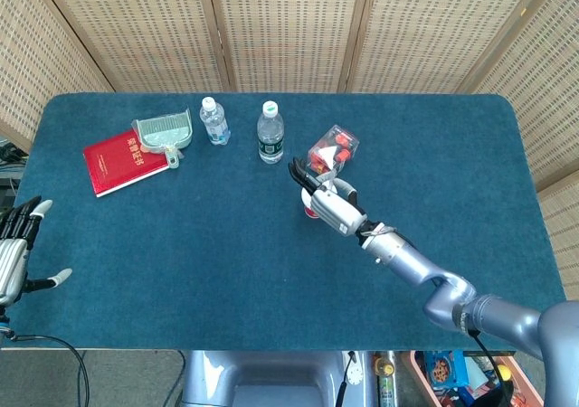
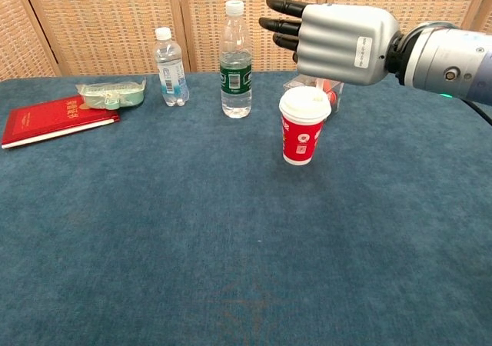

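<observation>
My right hand (image 2: 338,42) hovers over the red cup (image 2: 304,126), fingers partly closed, holding nothing. Cup stands mid-table, just in front of the snack box (image 1: 333,146). Looks like the approach step; next move needs lowering beside the cup, then closing.

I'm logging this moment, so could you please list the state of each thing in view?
Right hand: fingers partly closed, holding nothing, above the cup.
Left hand: fingers apart, holding nothing, at the table's edge.
Red paper cup: upright, lidded.
Green-label bottle: upright, capped.
Blue-label bottle: upright, capped.
Red book: closed, flat.
Green dustpan: lying partly on the book.
Clear box: closed, tilted.
</observation>
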Available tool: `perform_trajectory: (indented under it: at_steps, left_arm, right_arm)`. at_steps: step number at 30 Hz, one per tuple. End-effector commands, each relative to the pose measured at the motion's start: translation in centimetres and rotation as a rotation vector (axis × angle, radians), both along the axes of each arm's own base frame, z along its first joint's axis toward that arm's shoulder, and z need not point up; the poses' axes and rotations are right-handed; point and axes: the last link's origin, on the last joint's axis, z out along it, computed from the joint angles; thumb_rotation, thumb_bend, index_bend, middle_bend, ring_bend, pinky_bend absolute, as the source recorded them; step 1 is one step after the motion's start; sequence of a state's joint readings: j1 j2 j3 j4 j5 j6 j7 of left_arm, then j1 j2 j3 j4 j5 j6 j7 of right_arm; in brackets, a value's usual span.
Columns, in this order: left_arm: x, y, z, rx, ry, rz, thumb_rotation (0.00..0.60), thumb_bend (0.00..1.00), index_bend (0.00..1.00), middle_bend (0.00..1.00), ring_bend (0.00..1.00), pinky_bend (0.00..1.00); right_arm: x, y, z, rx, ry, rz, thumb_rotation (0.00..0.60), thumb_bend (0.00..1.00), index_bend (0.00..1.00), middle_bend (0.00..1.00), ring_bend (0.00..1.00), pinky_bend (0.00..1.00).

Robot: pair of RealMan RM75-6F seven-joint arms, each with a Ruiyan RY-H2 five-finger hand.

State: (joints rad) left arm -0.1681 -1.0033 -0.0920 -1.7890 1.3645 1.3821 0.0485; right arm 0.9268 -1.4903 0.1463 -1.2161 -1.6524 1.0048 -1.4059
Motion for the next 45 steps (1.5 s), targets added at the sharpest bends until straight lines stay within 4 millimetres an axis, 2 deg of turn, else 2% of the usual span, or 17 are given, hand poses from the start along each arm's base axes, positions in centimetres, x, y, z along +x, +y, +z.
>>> perform_trajectory:
  at_steps: [1,6,10,13,16,22,29,33,36,40,42,45]
  left_arm:
    - [0.0,0.0,0.1,0.002,-0.003,0.001,0.6,0.06,0.0,0.0,0.0,0.0]
    - [-0.1,0.0,0.2,0.003,-0.009,0.001,0.6,0.06,0.0,0.0,0.0,0.0]
    - [-0.1,0.0,0.2,0.002,-0.011,0.0,0.6,0.06,0.0,0.0,0.0,0.0]
    - [-0.1,0.0,0.2,0.001,-0.011,-0.001,0.6,0.06,0.0,0.0,0.0,0.0]
    - [-0.1,-0.1,0.2,0.001,-0.013,-0.001,0.6,0.06,0.0,0.0,0.0,0.0]
    - [0.0,-0.1,0.2,0.001,-0.013,-0.005,0.6,0.06,0.0,0.0,0.0,0.0]
    - [0.1,-0.1,0.2,-0.003,-0.013,-0.008,0.6,0.06,0.0,0.0,0.0,0.0]
    - [0.1,-0.2,0.2,-0.002,-0.014,-0.011,0.6,0.06,0.0,0.0,0.0,0.0]
    - [0.1,-0.2,0.2,-0.005,-0.017,-0.012,0.6,0.06,0.0,0.0,0.0,0.0]
    - [0.0,-0.3,0.3,-0.006,-0.019,-0.018,0.6,0.06,0.0,0.0,0.0,0.0]
    - [-0.1,-0.5,0.3,-0.005,-0.023,-0.022,0.6,0.06,0.0,0.0,0.0,0.0]
    - [-0.1,-0.7,0.3,-0.004,-0.025,-0.027,0.6,0.06,0.0,0.0,0.0,0.0]
  right_arm:
    - [0.0,0.0,-0.4,0.004,0.001,-0.008,0.6,0.59,0.68,0.23,0.0,0.1]
    - [0.0,0.3,-1.0,0.013,-0.002,-0.003,0.6,0.59,0.67,0.22,0.0,0.1]
    - [0.3,0.4,-1.3,0.015,-0.022,-0.003,0.6,0.57,0.49,0.21,0.0,0.1]
    - [0.4,0.4,-1.3,0.012,-0.041,-0.007,0.6,0.46,0.36,0.16,0.0,0.08]
    - [0.6,0.5,-1.3,0.005,-0.051,-0.006,0.6,0.4,0.28,0.12,0.0,0.06]
    - [0.3,0.4,-0.9,-0.04,-0.07,-0.029,0.6,0.3,0.22,0.06,0.0,0.03]
    - [0.5,1.2,0.2,-0.069,-0.134,-0.016,0.6,0.17,0.19,0.04,0.0,0.0]
    - [1.0,2.0,2.0,-0.069,-0.231,-0.019,0.6,0.08,0.14,0.01,0.0,0.0]
    - [0.9,2.6,4.3,-0.038,-0.347,-0.028,0.6,0.01,0.09,0.0,0.0,0.0]
    - [-0.7,2.9,7.5,-0.009,-0.504,-0.089,0.6,0.0,0.05,0.0,0.0,0.0]
    - [-2.6,3.3,9.7,0.029,-0.635,-0.164,0.6,0.0,0.04,0.0,0.0,0.0]
    - [-4.7,4.0,11.6,0.079,-0.793,-0.269,0.6,0.0,0.04,0.0,0.0,0.0]
